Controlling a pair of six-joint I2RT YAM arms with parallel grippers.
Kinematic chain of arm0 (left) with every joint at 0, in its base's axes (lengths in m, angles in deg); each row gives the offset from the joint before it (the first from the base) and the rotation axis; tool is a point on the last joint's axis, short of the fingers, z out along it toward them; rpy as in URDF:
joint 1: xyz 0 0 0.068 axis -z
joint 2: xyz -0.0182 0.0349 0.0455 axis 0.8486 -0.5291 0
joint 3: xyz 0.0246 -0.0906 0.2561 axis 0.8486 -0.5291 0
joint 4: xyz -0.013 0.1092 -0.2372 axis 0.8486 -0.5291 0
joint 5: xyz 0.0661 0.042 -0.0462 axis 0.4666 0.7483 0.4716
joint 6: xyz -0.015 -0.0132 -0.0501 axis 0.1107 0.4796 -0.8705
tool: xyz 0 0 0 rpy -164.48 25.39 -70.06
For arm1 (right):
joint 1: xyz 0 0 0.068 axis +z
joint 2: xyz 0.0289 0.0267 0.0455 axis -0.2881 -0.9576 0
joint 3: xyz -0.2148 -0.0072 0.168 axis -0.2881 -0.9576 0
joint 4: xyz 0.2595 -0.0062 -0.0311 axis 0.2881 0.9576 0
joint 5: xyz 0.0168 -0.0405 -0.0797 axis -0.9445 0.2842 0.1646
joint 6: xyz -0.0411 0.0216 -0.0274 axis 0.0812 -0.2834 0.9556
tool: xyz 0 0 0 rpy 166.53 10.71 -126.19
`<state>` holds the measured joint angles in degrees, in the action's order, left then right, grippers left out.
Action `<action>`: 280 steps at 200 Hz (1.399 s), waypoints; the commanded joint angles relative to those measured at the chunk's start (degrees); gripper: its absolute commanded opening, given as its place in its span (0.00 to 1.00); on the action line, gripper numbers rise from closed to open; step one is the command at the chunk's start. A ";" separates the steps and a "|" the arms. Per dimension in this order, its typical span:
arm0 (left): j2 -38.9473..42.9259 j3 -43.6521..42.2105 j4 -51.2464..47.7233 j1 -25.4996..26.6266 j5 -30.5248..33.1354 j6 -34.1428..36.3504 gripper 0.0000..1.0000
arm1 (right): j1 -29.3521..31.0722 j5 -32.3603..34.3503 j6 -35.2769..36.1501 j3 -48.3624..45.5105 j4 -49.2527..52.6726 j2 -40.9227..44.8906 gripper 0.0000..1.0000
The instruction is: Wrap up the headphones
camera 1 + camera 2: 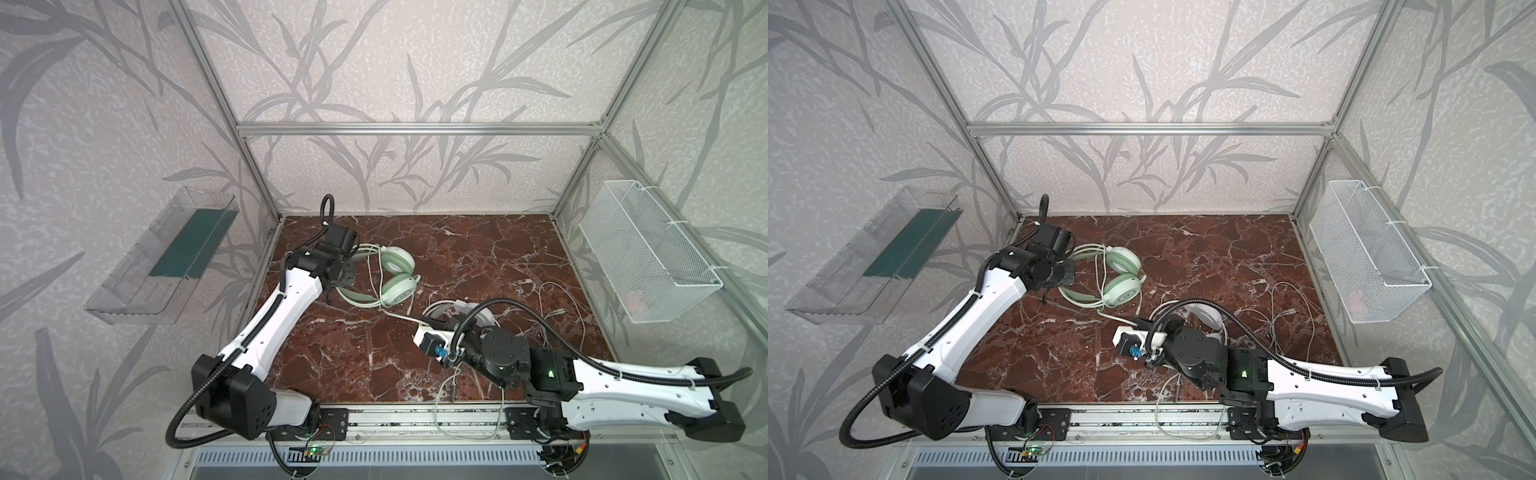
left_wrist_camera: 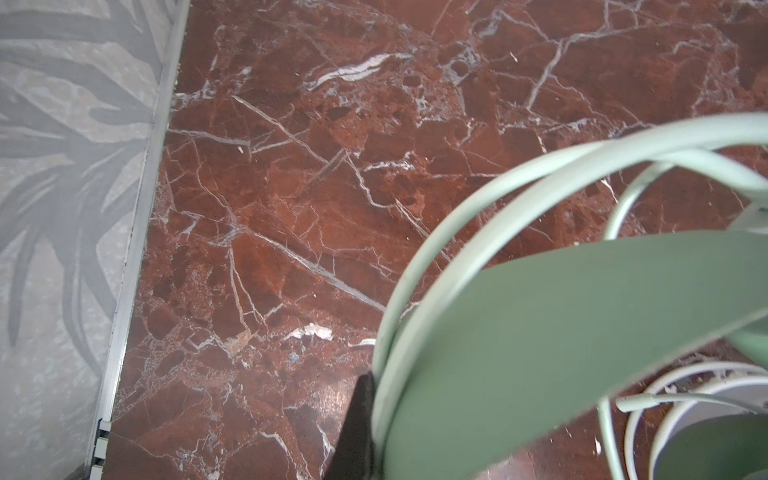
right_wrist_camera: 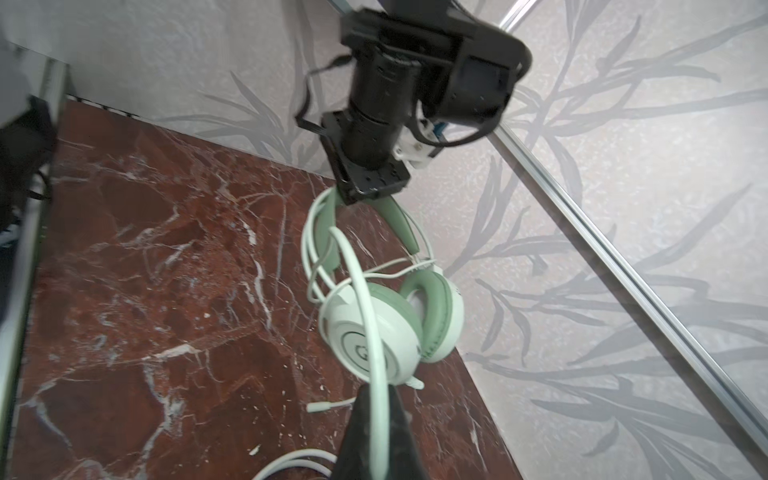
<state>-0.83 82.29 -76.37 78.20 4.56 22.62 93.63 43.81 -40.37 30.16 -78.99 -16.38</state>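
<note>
The left pincer (image 1: pixel 348 277) is closed tight on the headband of the mint-green headphones (image 1: pixel 400 289) with round cups. They are near the back left corner of the red-brown marble table (image 1: pixel 478 249). In the right wrist view the two cups hang down from the band. It is hard to tell if they touch the table.

The long pale green cable (image 3: pixel 375 332) loops round the headband and runs across one cup. Then it goes to the right pincer (image 3: pixel 376 399), which is pinched shut on it. That pincer sits near the middle of the table.

The white headphones (image 1: pixel 1210 316) lie just behind the right pincer. The right arm and its black hose cover a lot of them, so only a bit of the white band shows. Their thin white cables (image 1: pixel 1272 316) lie in loose loops on the right side of the table, and one strand hangs over the front edge.

A clear plastic box (image 1: pixel 166 257) with a dark green floor hangs on the left wall. A white wire basket (image 1: pixel 648 249) hangs on the right wall. Both are well apart from the headphones.
</note>
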 commanded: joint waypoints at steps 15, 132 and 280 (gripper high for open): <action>7.93 -4.08 2.50 3.99 0.04 2.89 0.00 | -6.23 -4.23 -2.67 4.75 2.31 2.07 0.00; 24.23 -18.91 2.66 12.76 -5.26 6.63 0.00 | -17.90 -8.45 -0.79 15.33 2.05 -6.12 0.00; 22.16 -21.59 3.42 14.49 -3.40 3.48 0.00 | -17.04 -23.08 7.32 22.13 7.54 -9.28 0.00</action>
<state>19.11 60.95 -74.07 92.25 4.28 25.35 79.97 21.01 -35.67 49.99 -67.95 -23.75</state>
